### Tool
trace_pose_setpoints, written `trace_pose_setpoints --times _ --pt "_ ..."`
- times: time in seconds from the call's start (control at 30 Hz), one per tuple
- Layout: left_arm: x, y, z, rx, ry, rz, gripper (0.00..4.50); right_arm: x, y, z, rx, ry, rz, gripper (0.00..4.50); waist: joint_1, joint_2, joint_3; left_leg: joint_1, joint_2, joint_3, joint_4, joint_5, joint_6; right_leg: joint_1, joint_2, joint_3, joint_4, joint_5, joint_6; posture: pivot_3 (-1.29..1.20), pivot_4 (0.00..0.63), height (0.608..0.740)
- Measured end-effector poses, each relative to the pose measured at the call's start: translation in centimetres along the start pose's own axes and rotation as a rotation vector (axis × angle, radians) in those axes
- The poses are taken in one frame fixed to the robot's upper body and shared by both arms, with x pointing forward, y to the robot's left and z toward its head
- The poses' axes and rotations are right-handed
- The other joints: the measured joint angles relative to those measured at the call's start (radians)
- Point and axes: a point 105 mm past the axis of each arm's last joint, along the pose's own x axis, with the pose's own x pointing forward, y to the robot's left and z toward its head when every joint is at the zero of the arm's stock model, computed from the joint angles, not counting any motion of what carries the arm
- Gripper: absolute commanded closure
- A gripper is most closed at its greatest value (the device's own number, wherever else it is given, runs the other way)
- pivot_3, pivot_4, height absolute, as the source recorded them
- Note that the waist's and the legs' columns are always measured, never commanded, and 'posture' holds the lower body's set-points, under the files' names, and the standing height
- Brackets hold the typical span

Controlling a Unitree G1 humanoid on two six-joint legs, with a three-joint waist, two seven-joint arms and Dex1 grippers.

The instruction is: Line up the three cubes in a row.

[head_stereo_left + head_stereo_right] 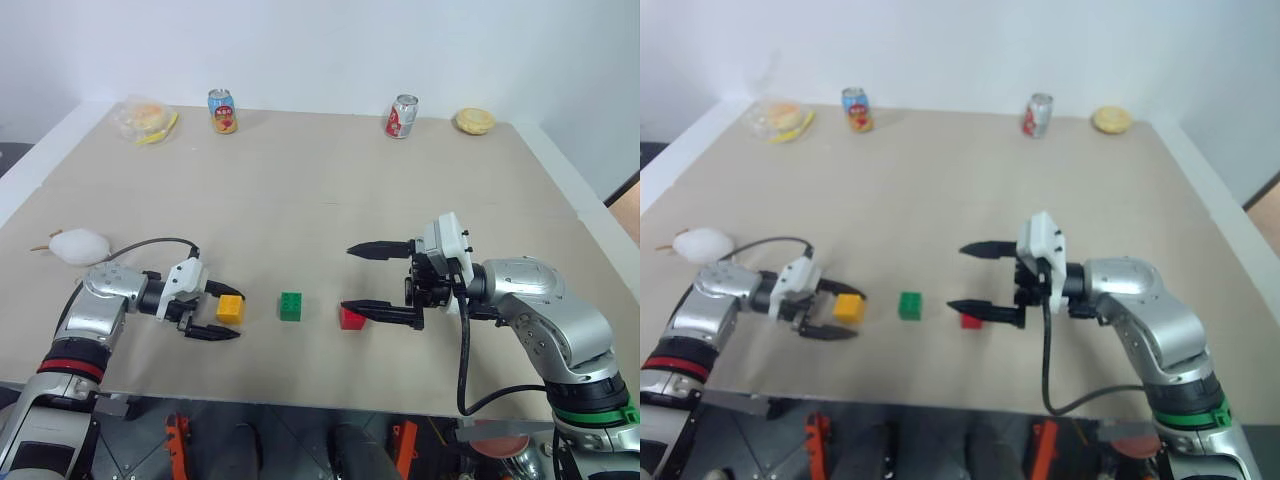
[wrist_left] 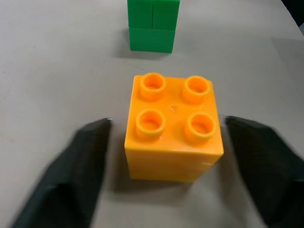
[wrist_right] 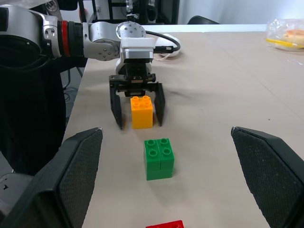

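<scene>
Table (image 1: pixel 300 200): three cubes (image 1: pixel 290 306), two cans (image 1: pixel 222 111).

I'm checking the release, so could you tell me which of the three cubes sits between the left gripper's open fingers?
The yellow-orange cube, at the row's left end, between the left gripper; the green cube and red cube lie farther right.

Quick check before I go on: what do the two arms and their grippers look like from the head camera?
Both arms are silver-grey metal shells. The left gripper and right gripper each have two black tapered fingers on a white wrist block. A black cable loops along each forearm. The left arm carries a red band, the right arm a green one, both near the elbow.
</scene>
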Motion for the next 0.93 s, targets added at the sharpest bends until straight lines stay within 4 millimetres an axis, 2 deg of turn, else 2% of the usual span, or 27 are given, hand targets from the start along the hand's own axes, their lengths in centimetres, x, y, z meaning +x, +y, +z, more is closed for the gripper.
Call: trace_pose_setpoints --times 0.17,0.27,0.33,0.4,0.5,0.57,0.63,0.73,0.87,0.93 --pt "0.2 0.0 0.9 -0.067 -0.041 -0.013 0.04 0.0 -0.1 -0.1 0.004 0.0 0.009 0.0 0.0 0.0 0.0 -0.001 0.0 0.0 0.0 0.0 0.0 -0.001 0.0 0.0 0.0 0.0 0.0 0.0 0.15 0.733" --pt "0.1 0.3 3.7 -0.121 -0.153 -0.006 0.04 0.0 0.0 -0.1 0.016 -0.004 0.011 0.0 0.0 0.0 0.0 -0.002 0.0 0.0 0.0 0.0 0.0 -0.001 0.0 0.0 0.0 -0.001 0.001 0.0 0.15 0.733" --pt "-0.5 1.5 6.0 -0.173 -0.256 0.077 0.04 -0.4 -0.1 0.0 0.053 -0.035 -0.01 0.0 0.001 0.0 0.0 -0.002 0.0 -0.002 0.0 0.0 0.0 0.0 0.0 -0.001 0.0 0.0 0.005 0.0 0.15 0.733" --pt "-1.6 3.6 8.2 -0.244 -0.381 0.229 0.04 -0.7 -0.5 0.3 0.087 -0.098 -0.066 0.0 0.002 0.0 0.0 -0.002 0.0 -0.003 0.0 0.0 0.0 0.0 0.0 -0.003 0.001 0.001 0.006 0.0 0.15 0.733" --pt "-2.4 5.4 9.2 -0.308 -0.459 0.434 0.04 -1.2 -1.6 0.6 0.11 -0.176 -0.197 0.0 -0.001 0.0 0.0 0.0 -0.001 -0.002 0.0 0.0 0.0 0.001 0.0 -0.001 0.0 0.001 0.007 0.0 0.15 0.733" --pt "-2.1 6.3 8.9 -0.346 -0.528 0.606 0.04 -1.5 -2.8 0.6 0.134 -0.25 -0.34 0.0 0.0 0.0 0.0 0.001 0.0 -0.002 0.0 0.0 0.0 0.002 0.0 -0.001 0.001 0.002 0.007 0.0 0.15 0.733" --pt "-2.1 7.3 7.7 -0.422 -0.582 0.832 0.04 -1.6 -4.2 -0.2 0.155 -0.285 -0.509 0.0 0.002 0.0 -0.001 0.0 -0.001 -0.003 0.0 0.0 0.0 0.002 0.0 -0.001 0.0 0.003 0.008 0.0 0.15 0.733" --pt "-3.6 7.7 4.1 -0.447 -0.502 1.189 0.04 -2.8 -6.6 -3.8 0.17 -0.251 -0.861 0.0 0.0 -0.001 -0.001 0.0 -0.001 -0.001 0.0 0.001 -0.001 0.001 0.001 0.002 0.0 0.005 0.008 0.0 0.15 0.733" --pt "-4.7 6.8 1.7 -0.407 -0.426 1.405 0.04 -4.3 -7.8 -7.2 0.191 -0.217 -1.174 0.0 0.002 -0.001 -0.001 0.0 -0.002 0.0 0.0 0.003 -0.005 0.0 0.0 0.003 0.0 0.007 0.009 0.0 0.15 0.733" --pt "-4.9 6.6 0.7 -0.41 -0.396 1.464 0.04 -4.4 -7.9 -7.9 0.196 -0.21 -1.253 0.0 0.002 -0.001 -0.001 0.0 -0.003 0.0 0.0 0.004 -0.005 0.001 -0.001 0.003 0.0 0.007 0.009 0.0 0.15 0.733"
